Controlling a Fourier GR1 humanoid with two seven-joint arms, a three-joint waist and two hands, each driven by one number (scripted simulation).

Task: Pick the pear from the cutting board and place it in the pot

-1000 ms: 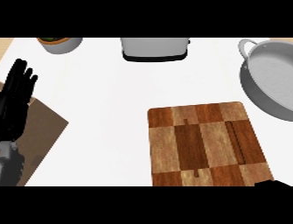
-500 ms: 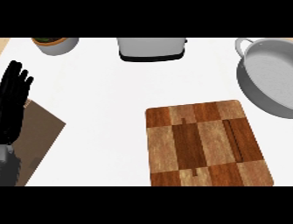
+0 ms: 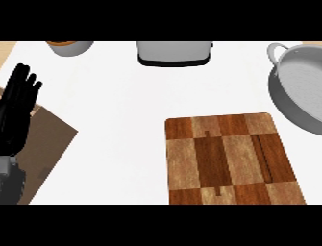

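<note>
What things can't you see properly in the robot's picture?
- Pear: it shows nowhere in the head view, not on the cutting board nor in the pot.
- Right hand: outside the view.
- Pot: its right side is cut off by the edge.
- Potted plant and toaster: tops cut off at the view's top.
- Left hand: resting open at the view's left; its forearm runs off the bottom.

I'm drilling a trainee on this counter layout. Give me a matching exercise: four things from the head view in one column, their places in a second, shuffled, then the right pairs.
Things:
1. pot
2. cutting board
3. left hand
4. toaster

Places:
A. top middle of the counter
B. left edge, fingers up, open
C. right edge, beyond the board
D. lower middle-right of the counter

Pairs: 1-C, 2-D, 3-B, 4-A
</note>
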